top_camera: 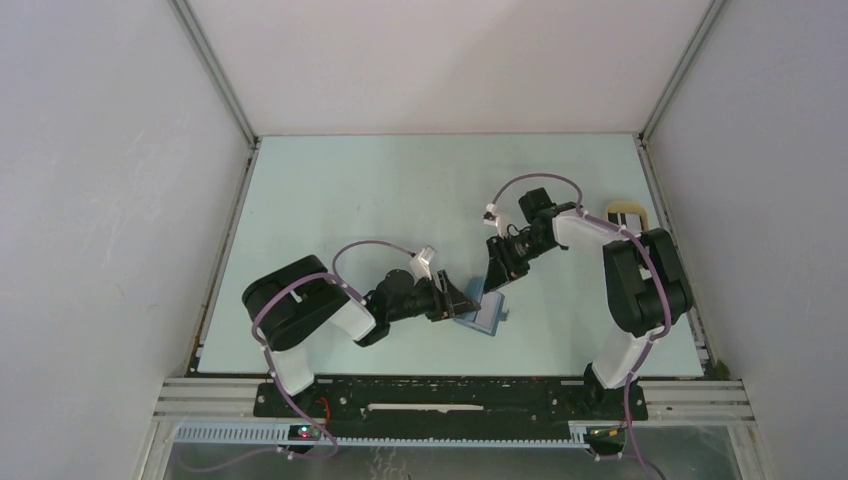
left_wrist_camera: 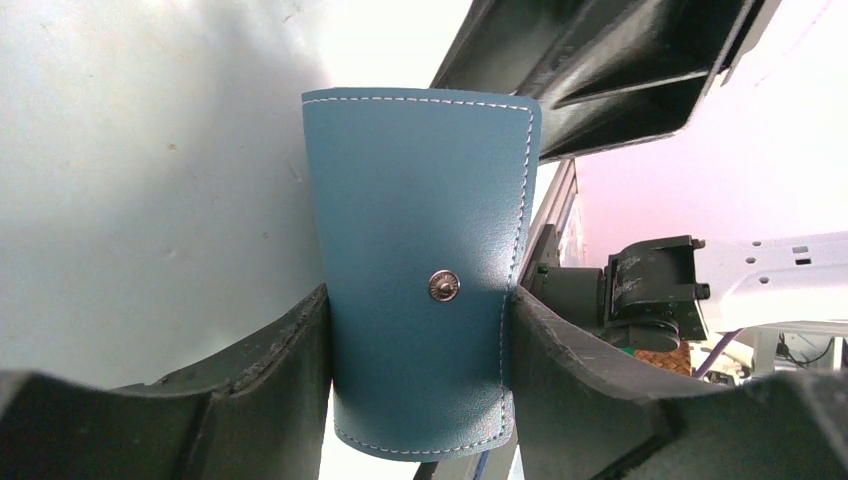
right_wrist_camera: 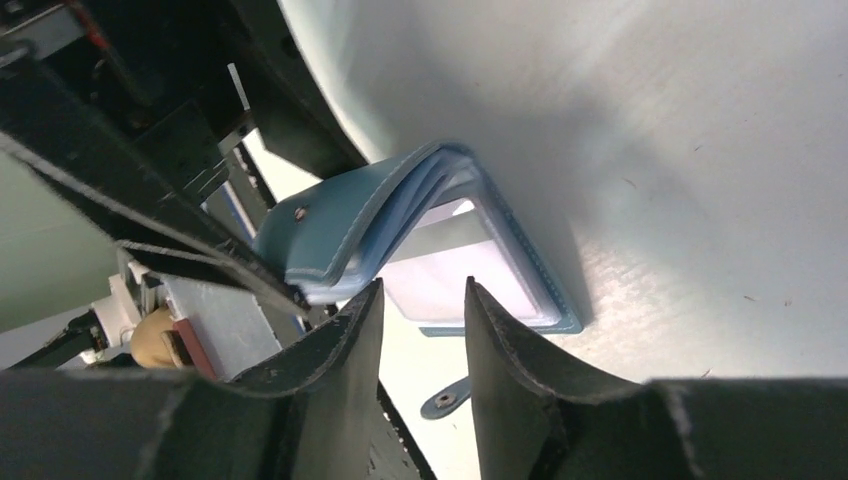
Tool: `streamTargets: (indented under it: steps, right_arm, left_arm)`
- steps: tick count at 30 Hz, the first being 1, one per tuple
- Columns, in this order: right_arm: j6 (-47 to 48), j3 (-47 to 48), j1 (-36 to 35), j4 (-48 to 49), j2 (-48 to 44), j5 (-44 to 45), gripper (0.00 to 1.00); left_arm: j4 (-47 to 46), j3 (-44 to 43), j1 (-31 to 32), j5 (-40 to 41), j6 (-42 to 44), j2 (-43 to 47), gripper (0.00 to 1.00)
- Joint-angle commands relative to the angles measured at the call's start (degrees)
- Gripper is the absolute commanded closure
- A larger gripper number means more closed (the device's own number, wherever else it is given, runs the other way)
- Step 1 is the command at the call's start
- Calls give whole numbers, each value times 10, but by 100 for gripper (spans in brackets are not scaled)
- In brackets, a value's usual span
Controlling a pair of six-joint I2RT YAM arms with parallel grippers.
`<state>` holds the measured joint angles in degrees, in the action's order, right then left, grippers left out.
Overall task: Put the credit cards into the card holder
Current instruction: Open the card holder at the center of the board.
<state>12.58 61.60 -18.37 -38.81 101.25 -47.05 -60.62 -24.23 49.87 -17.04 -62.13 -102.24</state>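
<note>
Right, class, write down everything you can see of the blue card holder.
The card holder is a teal-blue folding wallet of leather-like material with pale stitching along its edges and a small metal snap on its flap. It stands half open on the table: the left gripper clamps the raised flap from both sides, while the other half lies flat, showing lighter blue pockets and a clear window. A small strap tab sticks out beside it.

Readable text: none | card holder (left_wrist_camera: pixel 420 250) face: unmarked (only a snap button (left_wrist_camera: pixel 444 285))
</note>
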Motion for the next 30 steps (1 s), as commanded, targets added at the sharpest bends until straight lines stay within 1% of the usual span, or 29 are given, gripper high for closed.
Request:
streamTargets:
  steps: [1, 8, 12, 16, 21, 25, 30]
  right_arm:
    - [52, 21, 16, -32, -33, -78, 54]
    - [50, 20, 15, -33, -26, -117, 47]
    - [40, 20, 16, -29, -22, -112, 45]
    - [18, 20, 11, -18, -11, -71, 45]
    - [2, 21, 2, -9, 3, -28, 49]
    - [-3, 21, 1, -7, 8, -14, 52]
    - [-1, 21, 2, -9, 9, -2, 53]
  left_arm:
    - [-57, 13, -4, -15, -10, -4, 41]
    - [-61, 12, -3, -16, -12, -8, 41]
    - [-65, 11, -4, -18, -14, -12, 41]
    - [-65, 10, -4, -20, -14, -11, 41]
    - [-68, 11, -4, -20, -14, -12, 41]
    - [-71, 12, -5, -21, -16, -12, 41]
    - [-79, 14, -7, -24, -18, -15, 40]
